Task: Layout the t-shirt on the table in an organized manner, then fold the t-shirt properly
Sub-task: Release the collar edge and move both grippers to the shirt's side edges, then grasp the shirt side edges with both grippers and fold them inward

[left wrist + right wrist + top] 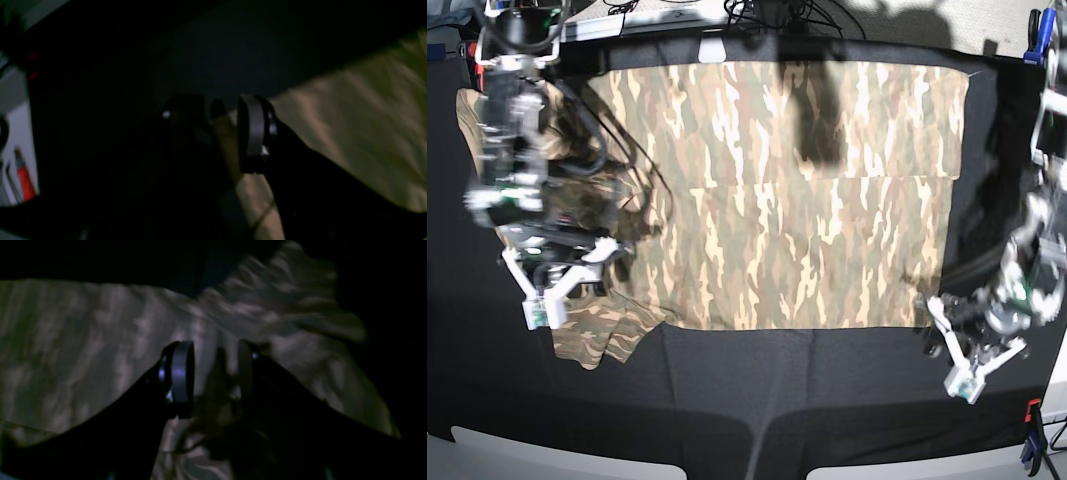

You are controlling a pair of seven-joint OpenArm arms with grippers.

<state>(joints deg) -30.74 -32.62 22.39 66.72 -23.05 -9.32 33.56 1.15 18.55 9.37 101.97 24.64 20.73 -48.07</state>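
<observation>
The camouflage t-shirt (797,200) lies spread flat across the black table (777,400), with a fold line across its middle and one sleeve (597,335) sticking out at the lower left. My right gripper (567,280) hovers open over the shirt's left part near that sleeve. In the right wrist view its jaws (213,373) stand apart above rumpled fabric (83,350). My left gripper (957,350) is open at the shirt's lower right corner. In the left wrist view (220,126) a strip of the shirt's edge (228,143) lies between its jaws.
A blue clamp (1034,25) sits at the table's top right edge, a red one (1030,410) and another blue one (1027,455) at the bottom right. Cables (767,15) run along the back edge. An orange-handled tool (25,180) lies beyond the table edge.
</observation>
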